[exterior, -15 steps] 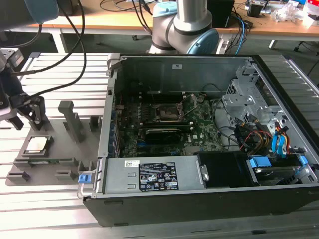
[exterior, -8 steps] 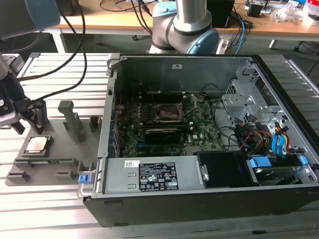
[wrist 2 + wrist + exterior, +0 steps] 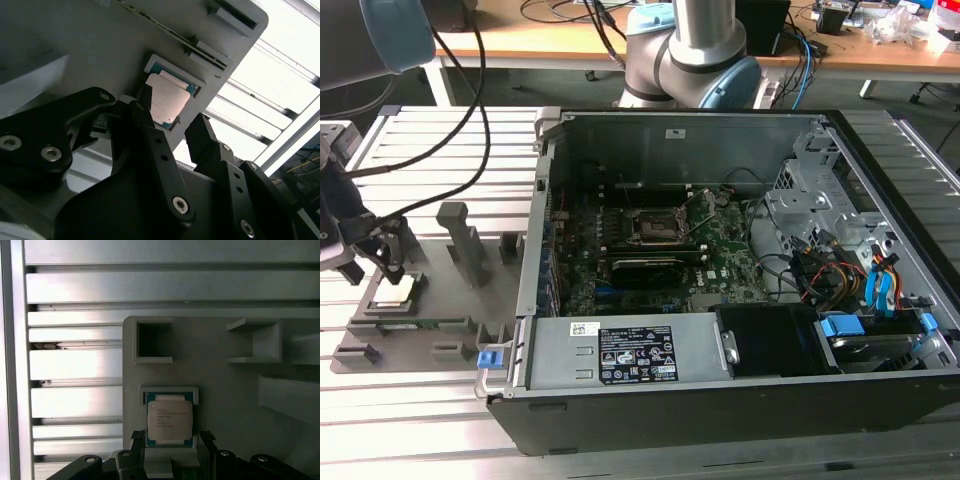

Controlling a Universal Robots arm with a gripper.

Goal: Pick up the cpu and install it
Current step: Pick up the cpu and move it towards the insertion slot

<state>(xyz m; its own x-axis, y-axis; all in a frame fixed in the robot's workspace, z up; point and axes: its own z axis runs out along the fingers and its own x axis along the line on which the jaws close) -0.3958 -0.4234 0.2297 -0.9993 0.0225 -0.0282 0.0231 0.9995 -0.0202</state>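
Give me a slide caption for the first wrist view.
Open hand lined up over the cpu, one finger to each side, the chip seated in its nest on the grey tray.

Exterior view wide, both wrist views near cpu (image 3: 169, 421)

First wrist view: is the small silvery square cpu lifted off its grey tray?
No, the cpu lies flat, recessed in the grey tray.

silvery square cpu (image 3: 169, 420) lies flat in a grey tray recess.
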